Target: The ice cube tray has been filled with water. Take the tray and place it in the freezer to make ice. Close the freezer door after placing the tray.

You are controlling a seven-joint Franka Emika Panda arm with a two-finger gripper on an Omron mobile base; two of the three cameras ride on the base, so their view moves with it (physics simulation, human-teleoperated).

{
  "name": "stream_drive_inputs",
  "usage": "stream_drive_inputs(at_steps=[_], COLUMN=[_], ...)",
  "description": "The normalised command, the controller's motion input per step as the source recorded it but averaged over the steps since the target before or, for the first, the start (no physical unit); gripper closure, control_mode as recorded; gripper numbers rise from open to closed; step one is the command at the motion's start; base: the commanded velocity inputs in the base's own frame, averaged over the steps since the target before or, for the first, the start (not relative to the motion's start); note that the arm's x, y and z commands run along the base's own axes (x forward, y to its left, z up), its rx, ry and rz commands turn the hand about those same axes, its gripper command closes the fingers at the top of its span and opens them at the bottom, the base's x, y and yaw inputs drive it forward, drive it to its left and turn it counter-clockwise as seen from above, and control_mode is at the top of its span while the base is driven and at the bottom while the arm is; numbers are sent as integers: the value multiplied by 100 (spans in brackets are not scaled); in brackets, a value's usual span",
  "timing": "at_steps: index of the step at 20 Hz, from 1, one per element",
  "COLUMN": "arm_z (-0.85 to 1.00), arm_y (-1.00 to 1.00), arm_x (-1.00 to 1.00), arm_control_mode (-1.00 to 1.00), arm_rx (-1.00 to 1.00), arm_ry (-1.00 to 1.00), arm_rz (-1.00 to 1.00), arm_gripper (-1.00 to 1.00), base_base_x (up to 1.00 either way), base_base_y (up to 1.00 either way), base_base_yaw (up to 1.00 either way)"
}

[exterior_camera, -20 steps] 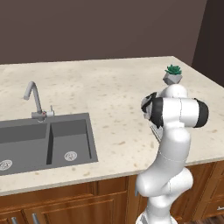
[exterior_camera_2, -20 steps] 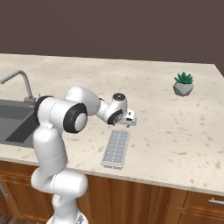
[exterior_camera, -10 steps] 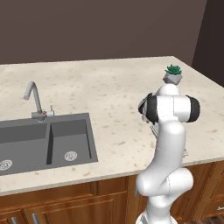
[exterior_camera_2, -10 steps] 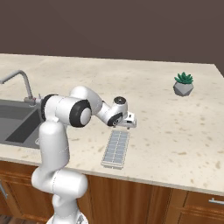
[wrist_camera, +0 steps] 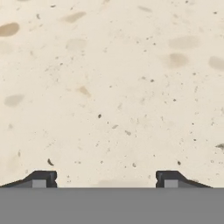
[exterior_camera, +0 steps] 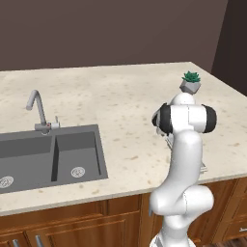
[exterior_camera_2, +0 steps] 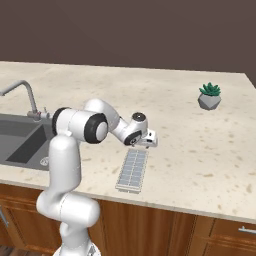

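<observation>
Since the earlier frame the arm had shifted: its dark elbow joint had swung slightly away from the base and the hand had settled lower over the far end of the ice cube tray (exterior_camera_2: 133, 169), while the tray, plant and sink kept their places on the counter.

At the moment inspected, the gripper (exterior_camera_2: 148, 142) was seen in the right base view hanging just above the tray's far short edge; whether it touched the tray could not be told. In the hand view the gripper (wrist_camera: 105, 178) pointed straight down at bare speckled counter (wrist_camera: 113, 87), with one dark fingertip (wrist_camera: 41, 178) at each lower corner and a broad stretch of stone between them. The jaws stood apart with nothing between them, though they had narrowed from their earlier spread; the tray did not appear between the tips in that view.

The tray lay flat on the counter directly below and nearer the base than the gripper, its long side running from the gripper toward the counter's front edge, its near end just short of that edge. Its two rows of pale cells faced upward.

A small potted plant (exterior_camera_2: 209, 97) stood well beyond the gripper, toward the back right corner. The sink (exterior_camera: 53, 155) and its faucet (exterior_camera: 38, 109) lay well apart from the gripper, to its left. In the left base view the arm's own body hid the hand.
</observation>
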Motion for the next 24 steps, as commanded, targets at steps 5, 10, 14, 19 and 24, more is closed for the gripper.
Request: stream_drive_inputs(at_steps=[5,10,14,19,24], arm_z=[-30,-43,-61,-57,-52], arm_y=[0,0,0,0,0], arm_x=[21,11,-48,-77,-97], arm_control_mode=[-100,-100,-100,-100,-100], arm_rx=[0,0,-3,-2,-1], arm_ry=[0,1,7,8,8], arm_rz=[0,0,1,1,2], arm_gripper=[-100,-100,-100,-100,-100], base_base_x=[0,0,0,0,0], base_base_y=[0,0,0,0,0], base_base_yaw=[0,0,0,0,0])
